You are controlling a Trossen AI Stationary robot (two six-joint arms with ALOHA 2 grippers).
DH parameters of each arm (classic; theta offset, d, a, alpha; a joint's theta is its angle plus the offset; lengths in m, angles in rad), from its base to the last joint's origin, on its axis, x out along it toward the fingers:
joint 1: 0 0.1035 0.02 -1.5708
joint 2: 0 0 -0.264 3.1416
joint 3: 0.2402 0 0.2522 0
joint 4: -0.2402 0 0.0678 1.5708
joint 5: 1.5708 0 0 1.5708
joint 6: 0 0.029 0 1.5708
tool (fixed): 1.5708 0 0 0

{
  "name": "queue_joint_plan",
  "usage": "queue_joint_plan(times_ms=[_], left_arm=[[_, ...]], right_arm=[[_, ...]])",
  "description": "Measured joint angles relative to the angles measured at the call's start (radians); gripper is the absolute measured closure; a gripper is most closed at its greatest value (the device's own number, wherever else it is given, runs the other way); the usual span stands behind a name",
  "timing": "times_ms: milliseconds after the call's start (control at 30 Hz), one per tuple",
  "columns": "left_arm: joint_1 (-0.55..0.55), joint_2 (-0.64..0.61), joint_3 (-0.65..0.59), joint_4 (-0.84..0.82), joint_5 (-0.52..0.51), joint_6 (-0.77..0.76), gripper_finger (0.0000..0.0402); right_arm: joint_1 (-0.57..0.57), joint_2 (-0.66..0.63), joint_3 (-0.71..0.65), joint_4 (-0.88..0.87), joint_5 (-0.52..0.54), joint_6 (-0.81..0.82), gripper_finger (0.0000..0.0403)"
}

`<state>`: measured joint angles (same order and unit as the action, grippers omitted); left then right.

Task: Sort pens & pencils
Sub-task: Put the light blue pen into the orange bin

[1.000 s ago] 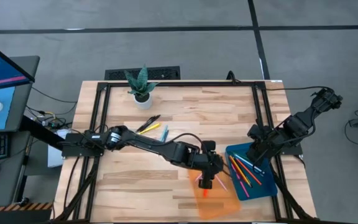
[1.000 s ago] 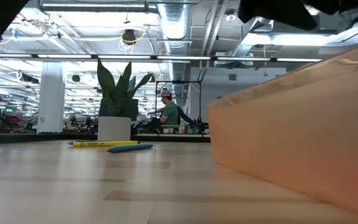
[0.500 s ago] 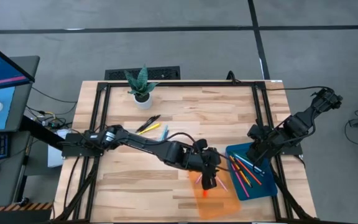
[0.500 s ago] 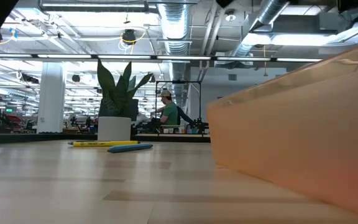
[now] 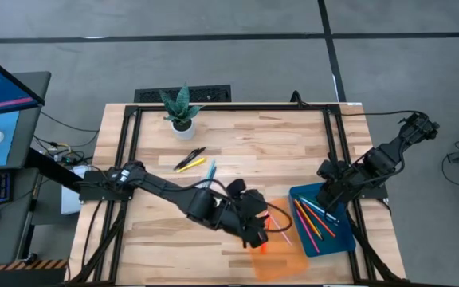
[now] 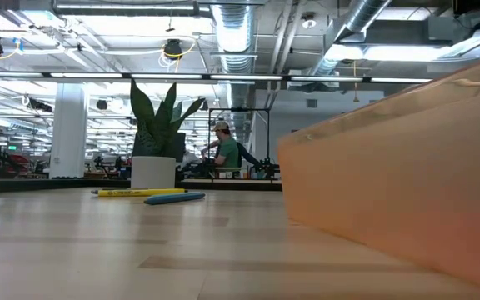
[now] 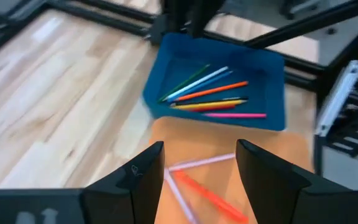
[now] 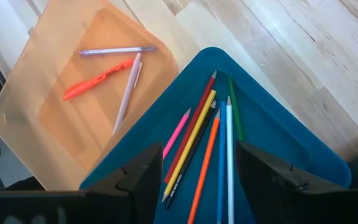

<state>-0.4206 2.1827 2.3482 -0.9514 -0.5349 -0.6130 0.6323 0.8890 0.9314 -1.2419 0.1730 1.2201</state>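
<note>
Left gripper empty, jaws apart, just beside the orange tray holding three pens, right gripper released over blue tray next to it; next move likely fetches loose pens well away near the plant.

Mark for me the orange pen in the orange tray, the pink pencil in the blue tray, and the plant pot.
orange pen [image 8: 98,79], right wrist view, middle of its barrel.
pink pencil [image 8: 176,134], right wrist view, middle of its shaft.
plant pot [image 5: 183,127], high view, its white rim.
</note>
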Motion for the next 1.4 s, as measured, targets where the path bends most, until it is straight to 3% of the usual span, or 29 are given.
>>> queue_joint_plan(times_ms=[367, 567, 733, 867, 1067, 1200, 1400], left_arm=[[-0.062, -0.035, -0.001, -0.151, -0.109, -0.247, 0.0211], [-0.066, -0.074, -0.001, -0.378, -0.156, -0.405, 0.0211], [-0.039, -0.077, -0.007, -0.574, -0.144, -0.573, 0.0211], [-0.005, -0.083, -0.068, -0.618, -0.113, -0.662, 0.0211], [0.041, -0.186, -0.212, -0.606, -0.049, -0.656, 0.0211], [0.088, -0.317, -0.375, -0.584, -0.052, -0.662, 0.0211], [0.18, -0.514, -0.792, -0.2, -0.023, -0.65, 0.0211]], right_arm=[[0.0, 0.0, 0.0, 0.0, 0.0, -0.017, 0.0182], [0.0, 0.0, 0.0, 0.0, 0.004, -0.024, 0.0182], [0.0, 0.0, 0.0, 0.0, 0.008, -0.024, 0.0182], [0.0, 0.0, 0.0, 0.0, 0.008, -0.024, 0.0182], [0.0, 0.0, 0.0, 0.0, 0.008, -0.024, 0.0182], [0.0, 0.0, 0.0, -0.001, 0.008, -0.024, 0.0182], [0.0, 0.0, 0.0, 0.0, 0.012, -0.024, 0.0182]])
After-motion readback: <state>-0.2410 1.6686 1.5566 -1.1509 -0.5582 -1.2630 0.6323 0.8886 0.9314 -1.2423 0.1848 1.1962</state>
